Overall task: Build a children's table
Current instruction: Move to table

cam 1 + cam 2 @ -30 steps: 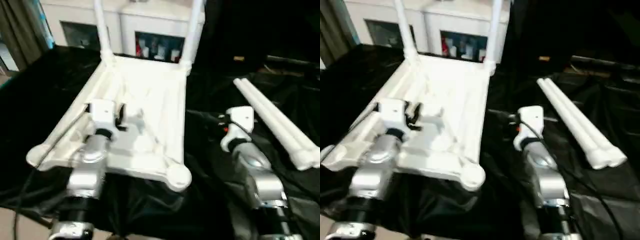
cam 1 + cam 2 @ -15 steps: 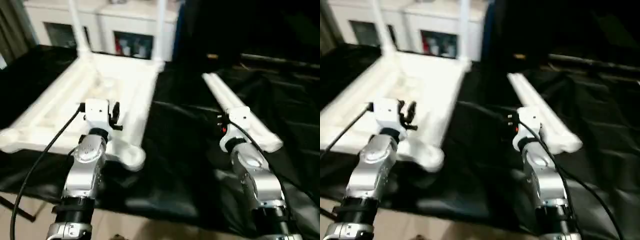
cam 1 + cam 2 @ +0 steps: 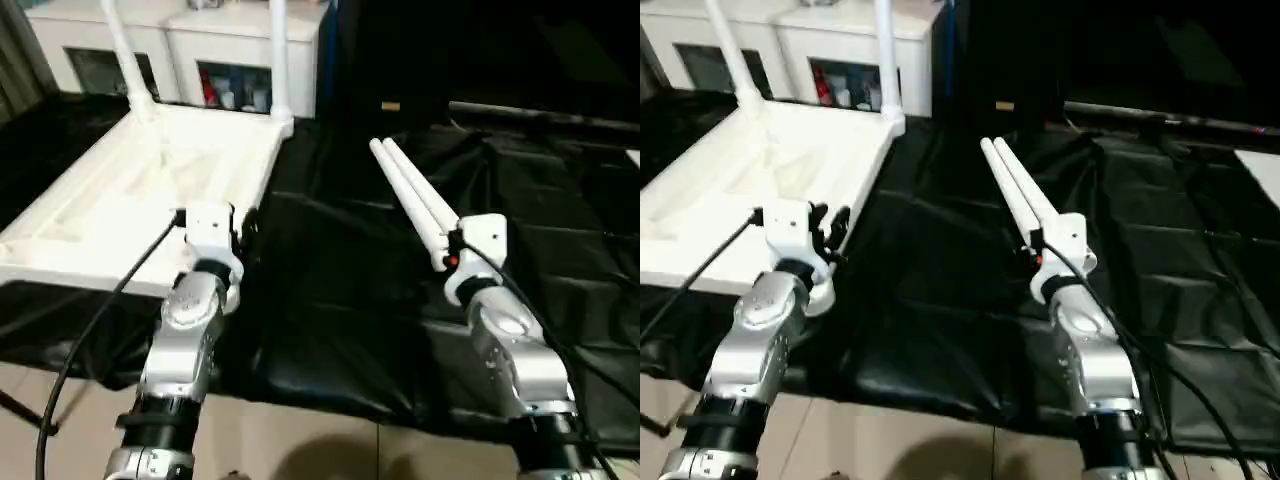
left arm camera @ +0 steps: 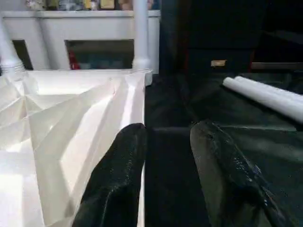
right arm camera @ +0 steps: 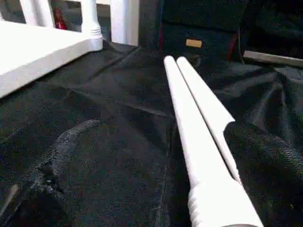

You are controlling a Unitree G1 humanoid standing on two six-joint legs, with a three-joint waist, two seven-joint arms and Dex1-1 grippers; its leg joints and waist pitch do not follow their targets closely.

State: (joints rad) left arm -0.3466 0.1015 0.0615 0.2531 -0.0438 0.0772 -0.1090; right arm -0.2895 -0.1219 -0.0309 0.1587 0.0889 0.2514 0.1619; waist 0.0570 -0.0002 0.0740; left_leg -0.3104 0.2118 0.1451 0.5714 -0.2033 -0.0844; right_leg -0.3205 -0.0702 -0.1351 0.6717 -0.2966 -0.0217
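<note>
Your children's table [image 3: 120,200] lies upside down on the black counter [image 3: 340,290], two legs [image 3: 278,60] standing up at its far corners. Your left end effector [image 4: 165,156] hangs at its near right edge, fingers apart, gripping nothing. Your right end effector [image 5: 156,161] gapes wide above two loose legs [image 5: 194,113].

Head stereo pair looks forward and down over both forearms, table top [image 3: 130,190] at 10 o'clock, two loose legs [image 3: 415,205] at 1 o'clock. Left wrist cam sits close at the table top's edge; right wrist cam close along the loose legs (both wrist views share them).
</note>
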